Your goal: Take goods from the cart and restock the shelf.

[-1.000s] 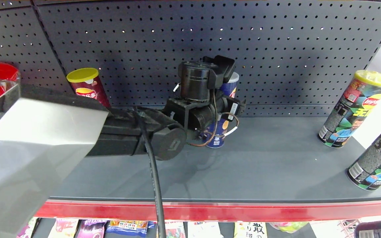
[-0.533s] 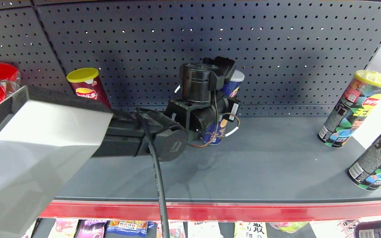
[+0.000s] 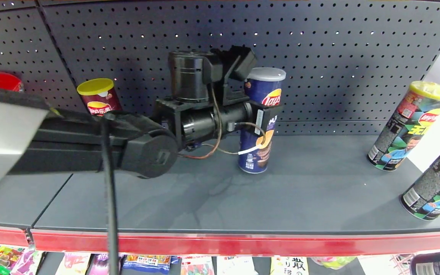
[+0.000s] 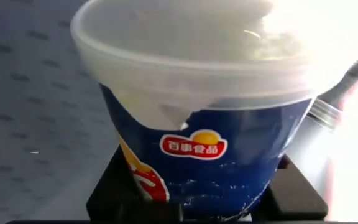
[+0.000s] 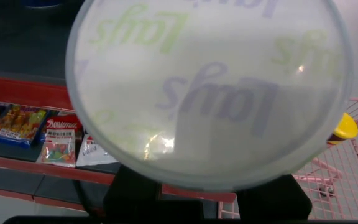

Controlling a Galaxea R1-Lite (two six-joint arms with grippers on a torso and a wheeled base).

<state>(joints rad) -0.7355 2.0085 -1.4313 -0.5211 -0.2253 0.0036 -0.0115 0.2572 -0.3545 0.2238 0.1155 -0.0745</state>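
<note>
A blue chip can (image 3: 266, 89) with a pale lid is held upright just above the grey shelf (image 3: 319, 191), close to the pegboard. My left gripper (image 3: 262, 118) reaches in from the left and is shut on the can's middle. In the left wrist view the can (image 4: 210, 143) sits between the dark fingers (image 4: 110, 196) of that gripper (image 4: 204, 202). My right gripper (image 5: 204, 199) is shut on another can, whose clear lid (image 5: 210, 87) faces the camera. A dark can top (image 3: 437, 263) shows at the bottom right corner of the head view.
A maroon can with a yellow lid (image 3: 101, 99) stands behind the left arm. Two black-and-green cans (image 3: 409, 126) (image 3: 434, 183) stand at the shelf's right end. Snack bags (image 3: 147, 263) lie under the red shelf edge (image 3: 243, 244). A pink cart (image 5: 353, 180) is beside the shelf.
My left arm has swung to the left and its wrist has risen. The blue can is now held a little further right and forward, and more of it shows.
</note>
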